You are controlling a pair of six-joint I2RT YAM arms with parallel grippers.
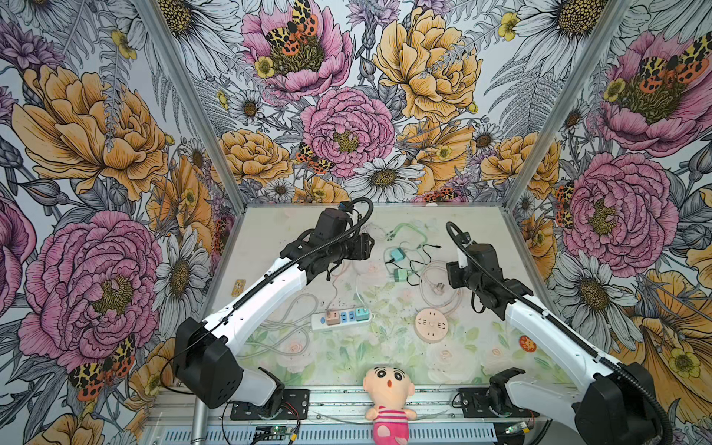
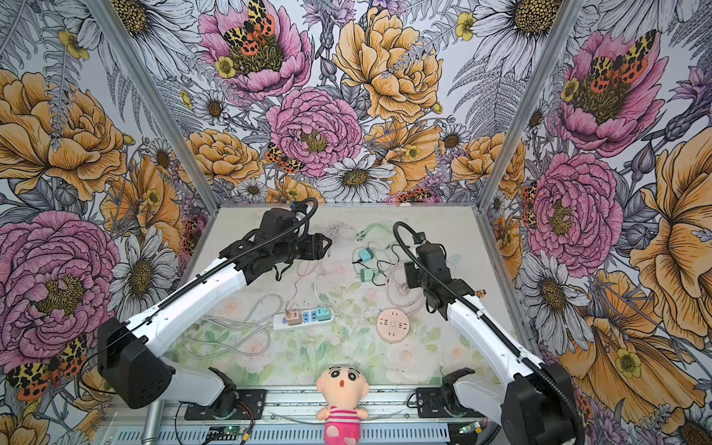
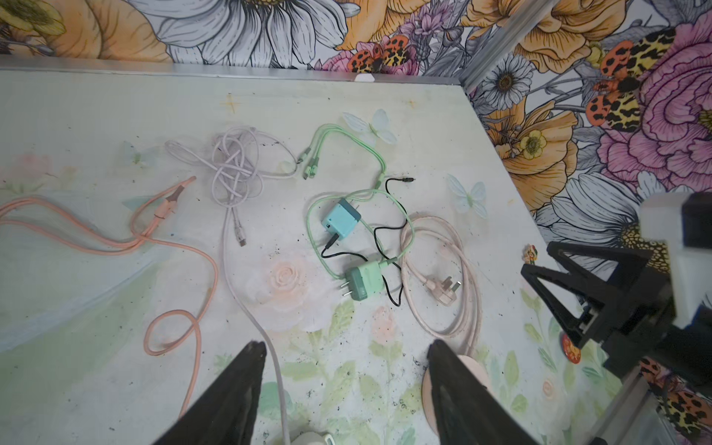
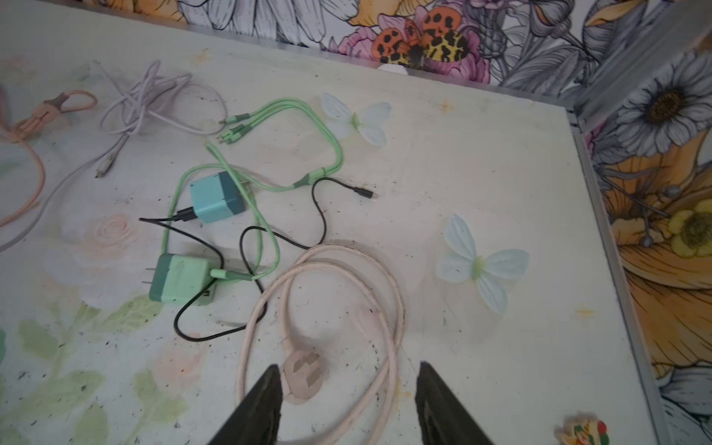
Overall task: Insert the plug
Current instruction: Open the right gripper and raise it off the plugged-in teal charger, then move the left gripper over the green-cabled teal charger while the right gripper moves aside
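Note:
The pale pink plug lies prongs up on the mat, inside the loops of its own pink cable. My right gripper hangs open well above the mat, both fingertips clear of the plug; nothing is gripped. In both top views the plug lies beyond the round pink socket. My left gripper is open and empty above the mat, with the round socket partly hidden behind one finger. In a top view the left gripper hovers at the back, left of centre.
A white power strip carries a pink and a teal adapter. A teal charger and a green charger lie tangled in green and black cables. Lilac and orange cables lie to the left. A doll sits at the front edge.

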